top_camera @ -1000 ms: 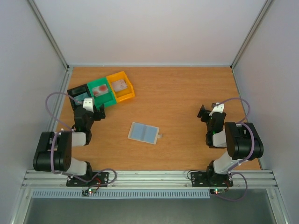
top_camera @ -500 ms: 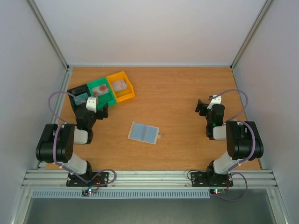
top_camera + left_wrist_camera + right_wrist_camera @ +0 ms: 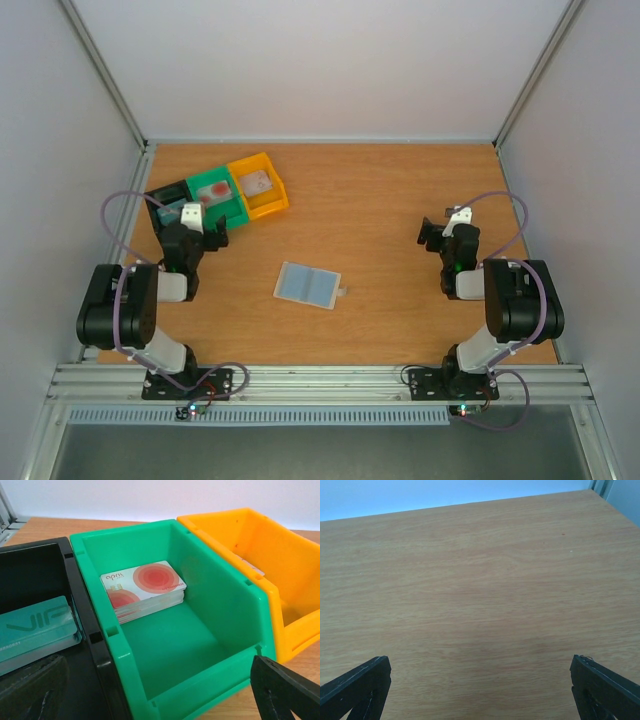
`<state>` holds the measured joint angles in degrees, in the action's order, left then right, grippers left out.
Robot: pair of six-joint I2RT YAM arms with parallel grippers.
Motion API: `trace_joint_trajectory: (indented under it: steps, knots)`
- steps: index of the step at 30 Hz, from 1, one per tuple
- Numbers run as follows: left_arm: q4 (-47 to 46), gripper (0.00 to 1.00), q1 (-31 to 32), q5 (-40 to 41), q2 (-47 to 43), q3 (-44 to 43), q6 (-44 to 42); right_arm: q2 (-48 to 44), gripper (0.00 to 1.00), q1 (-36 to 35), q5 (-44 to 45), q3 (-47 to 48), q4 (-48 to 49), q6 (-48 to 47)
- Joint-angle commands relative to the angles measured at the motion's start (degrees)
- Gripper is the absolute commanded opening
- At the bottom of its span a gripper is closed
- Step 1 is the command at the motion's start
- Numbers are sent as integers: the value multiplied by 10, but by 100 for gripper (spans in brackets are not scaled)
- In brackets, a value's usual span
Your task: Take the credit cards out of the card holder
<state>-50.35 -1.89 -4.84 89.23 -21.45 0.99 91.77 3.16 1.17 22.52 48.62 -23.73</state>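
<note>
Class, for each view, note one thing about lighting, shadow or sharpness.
Top external: soft even light, the card holder casts barely any shadow. Left wrist: print on the stacked cards in the green bin is sharp. Right wrist: evenly lit table, no glare, grain slightly soft.

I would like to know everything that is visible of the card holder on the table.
The card holder is a flat, pale blue-grey sleeve, plastic by its look, spread open into two side-by-side panels with a small tab at its right edge. It lies flat on the wooden table, near the middle, slightly turned. Only the table touches it. What its pockets hold is too small to tell.
</note>
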Motion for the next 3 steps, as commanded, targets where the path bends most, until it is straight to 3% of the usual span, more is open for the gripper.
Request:
trace_joint_trajectory:
  steps: [1,3]
  knots:
    - [1,99,-1,-7,-4,-16,-8,-6,98,0,-6,11,1,-10]
    - [4,99,0,-15,-4,-16,-8,-6,98,0,-6,10,2,-10]
